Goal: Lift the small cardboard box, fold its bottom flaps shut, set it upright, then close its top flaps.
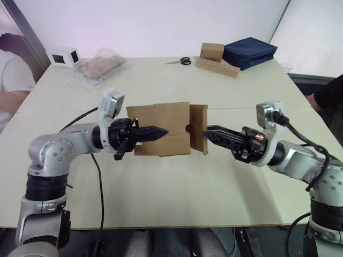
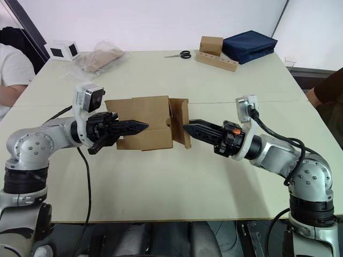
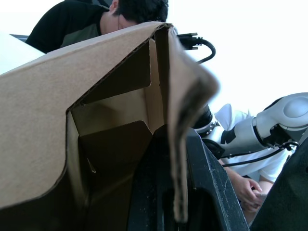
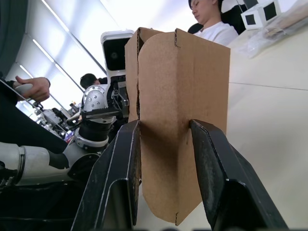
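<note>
Both grippers at opposite ends of the small cardboard box, held over the table

The left gripper [image 1: 144, 133] has its jaws clamped on one wall of the small cardboard box [image 1: 161, 128]. The right gripper [image 1: 211, 131] points at the box's far end, jaws spread narrowly either side of a standing flap [image 4: 185, 125]. The box lies on its side between them, long axis running gripper to gripper, well above the table [image 1: 161, 193].
</note>
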Available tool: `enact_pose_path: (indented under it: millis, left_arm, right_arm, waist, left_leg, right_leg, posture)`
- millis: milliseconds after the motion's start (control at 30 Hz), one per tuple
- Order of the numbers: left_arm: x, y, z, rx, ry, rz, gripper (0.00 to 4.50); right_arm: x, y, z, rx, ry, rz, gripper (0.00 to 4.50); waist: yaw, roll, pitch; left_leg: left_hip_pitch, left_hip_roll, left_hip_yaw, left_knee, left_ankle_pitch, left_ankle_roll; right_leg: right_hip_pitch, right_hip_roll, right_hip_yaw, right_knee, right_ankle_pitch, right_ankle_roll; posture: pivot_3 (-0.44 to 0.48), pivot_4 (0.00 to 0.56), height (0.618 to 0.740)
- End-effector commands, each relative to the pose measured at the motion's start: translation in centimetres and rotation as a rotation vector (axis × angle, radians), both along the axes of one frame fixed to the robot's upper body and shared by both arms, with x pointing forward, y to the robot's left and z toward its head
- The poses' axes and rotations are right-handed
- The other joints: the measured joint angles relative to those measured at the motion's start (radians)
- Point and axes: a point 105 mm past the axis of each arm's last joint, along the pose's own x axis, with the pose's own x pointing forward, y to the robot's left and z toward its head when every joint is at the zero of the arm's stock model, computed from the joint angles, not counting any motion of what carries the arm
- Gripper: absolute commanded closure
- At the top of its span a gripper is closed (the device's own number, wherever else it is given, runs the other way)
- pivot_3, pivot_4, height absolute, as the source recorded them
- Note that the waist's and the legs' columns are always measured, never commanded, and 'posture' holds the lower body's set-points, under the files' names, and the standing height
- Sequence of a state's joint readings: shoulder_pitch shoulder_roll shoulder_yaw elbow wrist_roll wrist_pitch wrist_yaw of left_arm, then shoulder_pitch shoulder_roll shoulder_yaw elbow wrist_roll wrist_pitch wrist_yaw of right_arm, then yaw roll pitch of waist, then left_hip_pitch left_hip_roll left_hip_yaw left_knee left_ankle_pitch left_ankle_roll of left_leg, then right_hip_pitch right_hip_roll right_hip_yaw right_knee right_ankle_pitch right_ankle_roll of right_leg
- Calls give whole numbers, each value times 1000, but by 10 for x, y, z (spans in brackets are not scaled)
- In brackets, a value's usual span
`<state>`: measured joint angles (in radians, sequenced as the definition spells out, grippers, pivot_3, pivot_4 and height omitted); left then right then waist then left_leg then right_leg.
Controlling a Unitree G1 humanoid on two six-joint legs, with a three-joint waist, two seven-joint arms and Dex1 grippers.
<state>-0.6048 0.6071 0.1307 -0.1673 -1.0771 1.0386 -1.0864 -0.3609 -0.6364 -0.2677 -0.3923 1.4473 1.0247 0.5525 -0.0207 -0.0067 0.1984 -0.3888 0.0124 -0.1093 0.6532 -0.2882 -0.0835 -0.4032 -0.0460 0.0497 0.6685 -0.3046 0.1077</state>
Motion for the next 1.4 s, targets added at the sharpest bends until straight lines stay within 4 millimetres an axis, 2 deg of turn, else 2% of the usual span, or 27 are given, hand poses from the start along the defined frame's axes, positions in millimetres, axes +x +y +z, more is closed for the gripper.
enact_pose_path:
  millis: [33, 367, 533, 600, 933, 1400]
  left_arm:
    - [-1, -3, 10, -16, -51, -9, 4500]
    - [-1, -7, 11, -34, -53, -4, 4500]
    - [-1, -4, 9, -27, -47, 0, 4500]
    - [-1, -4, 9, -26, -47, 1, 4500]
    - [-3, -5, 9, -23, -50, -8, 4500]
    - [-5, -3, 11, -18, -53, -7, 4500]
  right_arm:
    - [-12, 12, 10, 20, -48, 58, 2914]
    - [-2, 14, 10, 8, -67, -40, 2914]
    - [-10, 8, 16, 41, -55, -8, 2914]
    - [-12, 6, 12, 25, -46, -6, 2914]
    - [-3, -10, 6, 65, 17, -55, 2914]
    - [17, -49, 14, 93, 14, -209, 2914]
  waist:
    - [0, 0, 0]
    - [0, 0, 0]
    - [0, 0, 0]
    - [0, 0, 0]
    - [0, 0, 0]
    - [0, 0, 0]
  left_leg:
    - [0, 0, 0, 0, 0, 0]
    - [0, 0, 0, 0, 0, 0]
    - [0, 0, 0, 0, 0, 0]
    - [0, 0, 0, 0, 0, 0]
    - [0, 0, 0, 0, 0, 0]
    - [0, 0, 0, 0, 0, 0]
  right_leg:
    - [0, 0, 0, 0, 0, 0]
    - [0, 0, 0, 0, 0, 0]
    - [0, 0, 0, 0, 0, 0]
    - [0, 0, 0, 0, 0, 0]
    - [0, 0, 0, 0, 0, 0]
    - [0, 0, 0, 0, 0, 0]
  posture:
    - [0, 150, 740]
    - [0, 150, 740]
    - [0, 150, 740]
    - [0, 150, 740]
    - [0, 150, 740]
    - [0, 150, 740]
